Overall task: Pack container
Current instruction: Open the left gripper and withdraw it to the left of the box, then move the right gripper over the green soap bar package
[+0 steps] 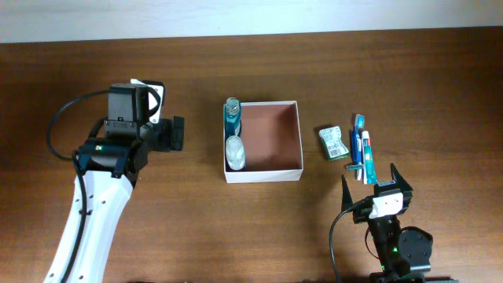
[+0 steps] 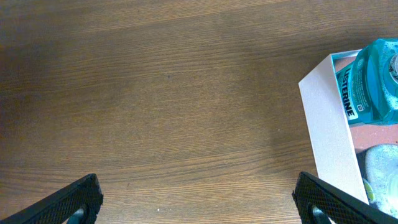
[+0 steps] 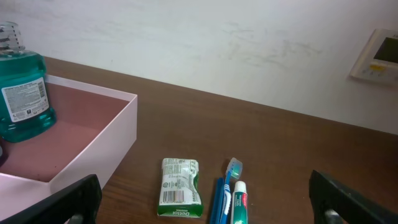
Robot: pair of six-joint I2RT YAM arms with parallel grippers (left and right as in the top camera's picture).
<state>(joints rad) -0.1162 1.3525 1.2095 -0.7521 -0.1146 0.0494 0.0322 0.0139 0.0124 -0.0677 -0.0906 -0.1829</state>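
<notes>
Scanning from my left gripper (image 1: 178,134), spread and empty left of the central container (image 1: 264,174), I find the soap packet (image 1: 333,143), toothbrush (image 1: 358,141) and toothpaste (image 1: 367,157) just ahead of my nearer right gripper (image 1: 369,182), also spread, their long axes pointing at it.

Robotics laboratory, indicated by a left arm (image 1: 93,200) and a right arm (image 1: 399,245) mounted at a wood-grain table (image 1: 393,71). A bare white wall (image 3: 217,37) is seen behind, with a control panel (image 3: 378,55) at 2 o'clock.
</notes>
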